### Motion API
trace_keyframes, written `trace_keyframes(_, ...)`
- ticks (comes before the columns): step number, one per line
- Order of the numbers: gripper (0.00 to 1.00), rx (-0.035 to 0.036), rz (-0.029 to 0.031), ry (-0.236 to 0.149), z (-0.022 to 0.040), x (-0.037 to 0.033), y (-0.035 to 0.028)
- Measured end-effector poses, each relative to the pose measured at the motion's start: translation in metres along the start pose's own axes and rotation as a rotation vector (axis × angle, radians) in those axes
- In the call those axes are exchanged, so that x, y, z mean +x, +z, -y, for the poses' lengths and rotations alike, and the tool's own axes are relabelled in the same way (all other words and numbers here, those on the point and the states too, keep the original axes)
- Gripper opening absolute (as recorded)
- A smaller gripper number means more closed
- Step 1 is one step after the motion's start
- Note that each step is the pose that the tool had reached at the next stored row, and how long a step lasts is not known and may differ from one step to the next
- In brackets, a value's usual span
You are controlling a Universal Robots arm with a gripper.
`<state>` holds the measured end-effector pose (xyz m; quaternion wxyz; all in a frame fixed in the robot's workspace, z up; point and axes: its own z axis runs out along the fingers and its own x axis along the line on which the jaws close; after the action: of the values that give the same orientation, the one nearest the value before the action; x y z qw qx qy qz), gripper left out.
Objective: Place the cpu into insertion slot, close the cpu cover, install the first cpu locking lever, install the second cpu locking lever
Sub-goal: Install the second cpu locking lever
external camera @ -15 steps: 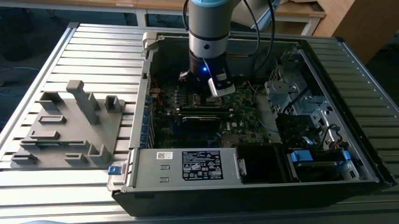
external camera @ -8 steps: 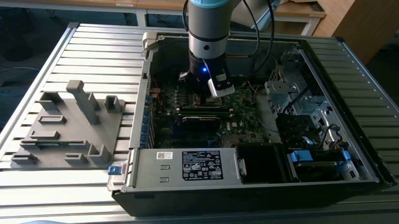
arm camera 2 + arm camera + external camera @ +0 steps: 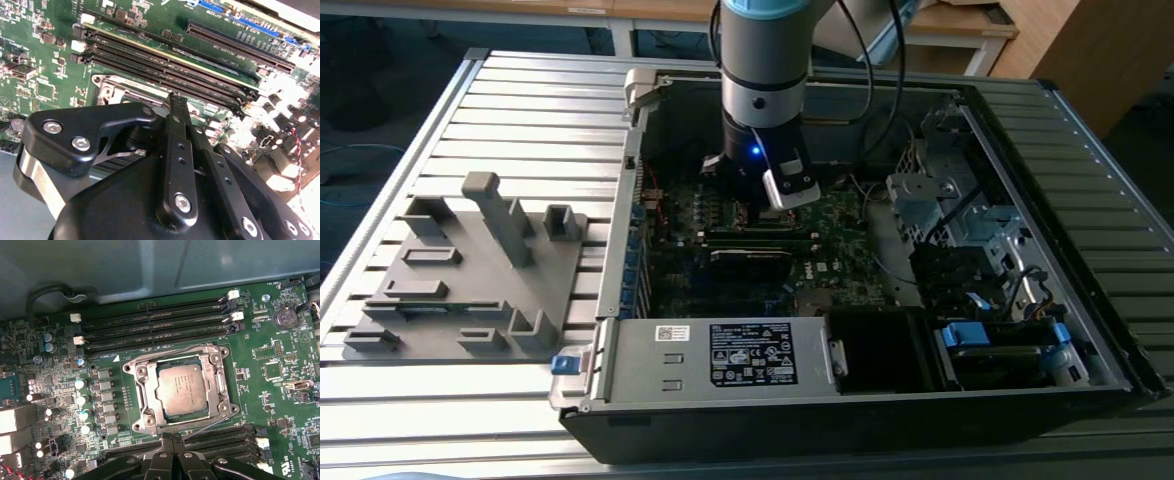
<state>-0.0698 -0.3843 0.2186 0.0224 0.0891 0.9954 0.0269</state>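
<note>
In the first wrist view the cpu [image 3: 182,390] lies flat in the insertion slot [image 3: 134,371], its silver-grey top facing up. The cpu cover [image 3: 149,407] is down around it as a metal frame. One wire locking lever [image 3: 170,351] runs along the socket's far side. A second lever [image 3: 207,425] slants from the socket's corner toward my gripper [image 3: 172,439]. The gripper is shut, its tips just off the socket's near edge. In the second wrist view the shut gripper [image 3: 175,99] hovers beside the socket's silvery corner [image 3: 107,86]. My arm [image 3: 761,120] stands over the board.
Long black memory slots [image 3: 155,322] flank the socket on both sides. A row of capacitors [image 3: 82,400] stands beside it. The power supply box [image 3: 720,355] and drive cage [image 3: 947,200] crowd the case. A grey fixture plate [image 3: 467,270] lies on the exterior view's left.
</note>
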Motion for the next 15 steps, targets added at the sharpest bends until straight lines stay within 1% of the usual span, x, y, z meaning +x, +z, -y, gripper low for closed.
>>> trace_keyframes(4, 0.10, -0.0004, 0.0003, 0.000, 0.0001, 0.0008, 0.0005)
trace_keyframes(15, 0.10, -0.0003, 0.0009, 0.000, 0.0019, 0.0101, 0.0016)
